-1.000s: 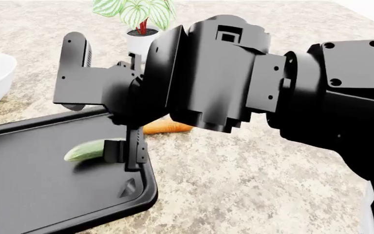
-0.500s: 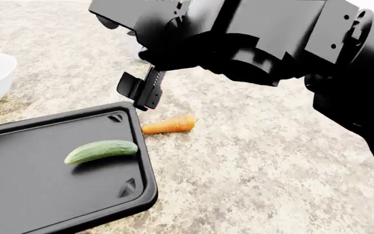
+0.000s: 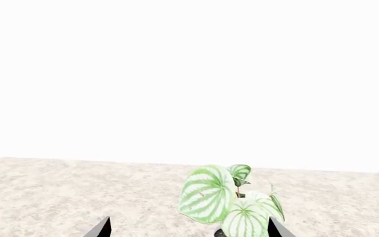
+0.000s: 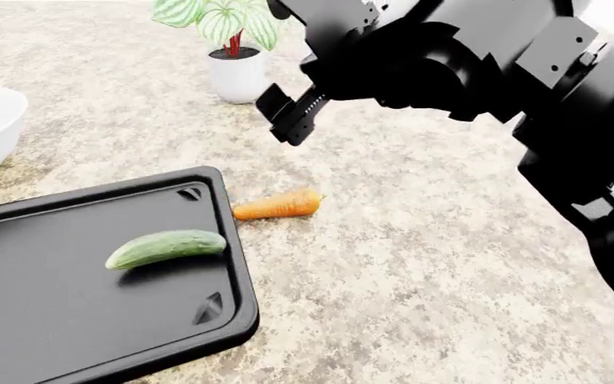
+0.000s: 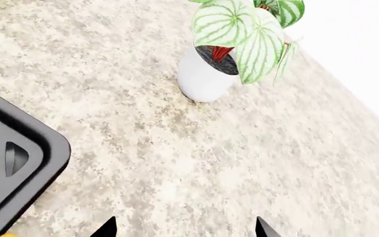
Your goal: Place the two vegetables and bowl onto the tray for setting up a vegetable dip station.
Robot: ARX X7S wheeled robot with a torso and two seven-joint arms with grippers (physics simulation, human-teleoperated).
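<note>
My right tool [image 4: 291, 118] hangs empty with jaws apart, above the carrot [image 4: 276, 206], which lies on the table [image 4: 424, 264] beside the tray [image 4: 29, 320] holding the cucumber [image 4: 165, 247].

Speckled stone countertop [image 5: 196, 163], beige and grey. Small white plant pot [image 5: 203, 79] with green striped leaves and red stems, standing upright. Black tray [image 5: 38, 163], one rounded corner with triangular mark. Two dark fingertips [image 5: 106, 228] of the right gripper [image 5: 183, 228], set apart above bare counter.
</note>
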